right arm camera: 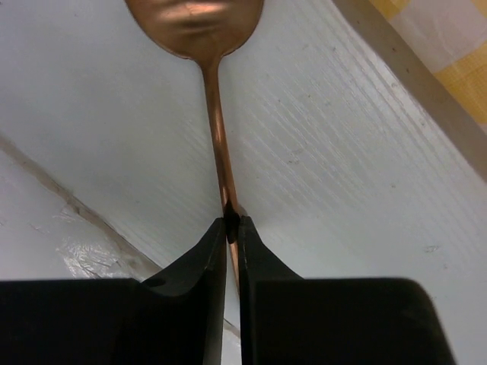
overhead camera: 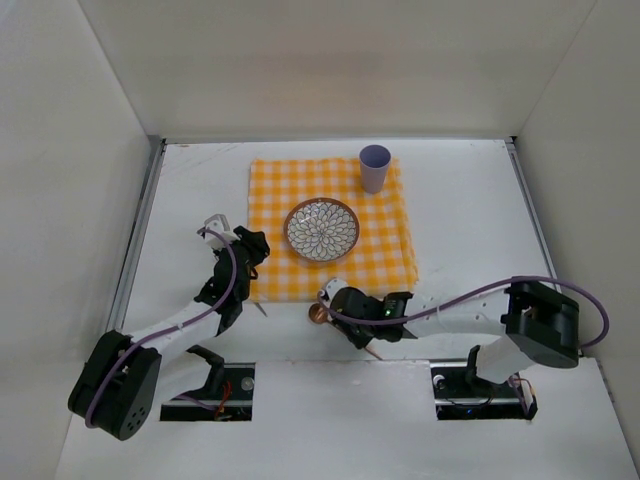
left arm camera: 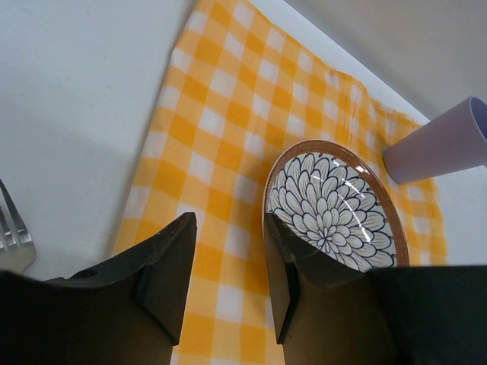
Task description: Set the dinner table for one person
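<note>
ok so the right pincer (right arm camera: 234, 224) is pressed together on the thin handle of the copper spoon (right arm camera: 195, 19), gripping it partway down, with the bowl end sticking out ahead of the tips. From above, the spoon's long axis runs diagonally: bowl pointing far-left, handle tail trailing near-right under the wrist. It sits low over the white tabletop (overhead camera: 470, 230), just near of the near edge of the yellow checked cloth (overhead camera: 385, 255). Can't tell whether the bowl is actually touching the surface or hanging a hair above it

The tabletop itself is straight below that pincer and spreads out on every side of it, with the cloth out in the middle of it. The patterned plate (overhead camera: 321, 230) is on the cloth and the purple cup (overhead camera: 374, 168) is at the cloth's far right corner

My guess is the spoon wants to go beside the plate on its right. That spot is far and a bit right of where the pincer is now, so the spoon would have to swing round to lie near-to-far

The left pincer (left arm camera: 228, 228) is spread with nothing in it, over the left edge of the cloth. A fork (left arm camera: 14, 228) lies on the tabletop just left of it, well apart from the spoon, so this one's the right arm's job
</note>
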You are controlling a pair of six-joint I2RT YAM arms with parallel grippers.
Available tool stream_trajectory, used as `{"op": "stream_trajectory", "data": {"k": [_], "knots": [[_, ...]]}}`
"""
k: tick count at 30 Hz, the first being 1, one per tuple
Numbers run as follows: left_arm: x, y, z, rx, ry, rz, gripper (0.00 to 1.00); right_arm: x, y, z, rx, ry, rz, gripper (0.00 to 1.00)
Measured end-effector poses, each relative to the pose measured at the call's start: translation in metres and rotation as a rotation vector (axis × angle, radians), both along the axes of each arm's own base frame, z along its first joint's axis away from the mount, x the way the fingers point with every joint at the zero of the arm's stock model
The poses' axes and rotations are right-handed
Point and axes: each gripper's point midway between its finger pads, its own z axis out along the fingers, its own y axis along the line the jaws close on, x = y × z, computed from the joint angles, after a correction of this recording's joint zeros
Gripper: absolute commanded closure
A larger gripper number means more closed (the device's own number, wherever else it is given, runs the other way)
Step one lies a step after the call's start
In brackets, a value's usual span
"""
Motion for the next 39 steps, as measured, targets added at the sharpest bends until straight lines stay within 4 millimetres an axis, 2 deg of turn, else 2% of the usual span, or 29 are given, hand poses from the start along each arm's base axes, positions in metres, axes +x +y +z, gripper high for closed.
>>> {"op": "stream_trajectory", "data": {"k": [4,6,8,10,12,14,17,21,25,28,32,39], "knots": [[0.0,0.002,0.0,0.001,0.001,0.004,0.61,0.003,0.0,0.003,-0.001,-0.017,0.003,0.92],[0.0,0.003,-0.002,0.001,0.003,0.006,0.61,0.005,-0.002,0.011,0.014,-0.028,-0.005,0.92],[0.0,0.004,-0.002,0.002,0.004,0.01,0.61,0.008,-0.001,0.029,0.064,-0.051,-0.013,0.92],[0.0,0.004,-0.002,0.002,0.003,0.011,0.61,0.017,0.001,0.056,0.148,-0.087,-0.031,0.92],[0.0,0.004,-0.002,0.002,0.003,0.011,0.61,0.037,-0.001,0.087,0.247,-0.137,-0.09,0.92],[0.0,0.004,-0.002,0.001,0.003,0.01,0.61,0.068,-0.008,0.113,0.327,-0.193,-0.189,0.92],[0.0,0.004,-0.002,0.002,0.003,0.01,0.61,0.124,-0.034,0.13,0.367,-0.253,-0.385,0.92],[0.0,0.003,-0.004,0.005,0.01,0.007,0.61,0.194,-0.072,0.12,0.323,-0.269,-0.631,0.92],[-0.001,0.002,-0.005,0.005,0.011,0.005,0.61,0.23,-0.084,0.092,0.265,-0.234,-0.738,0.92],[-0.001,0.002,-0.005,0.005,0.011,0.004,0.61,0.245,-0.087,0.071,0.23,-0.205,-0.778,0.91],[-0.001,0.002,-0.007,0.007,0.017,0.003,0.61,0.252,-0.089,0.048,0.193,-0.17,-0.807,0.91],[-0.001,0.002,-0.012,0.015,0.033,0.003,0.61,0.257,-0.095,0.034,0.184,-0.146,-0.83,0.9]]}}
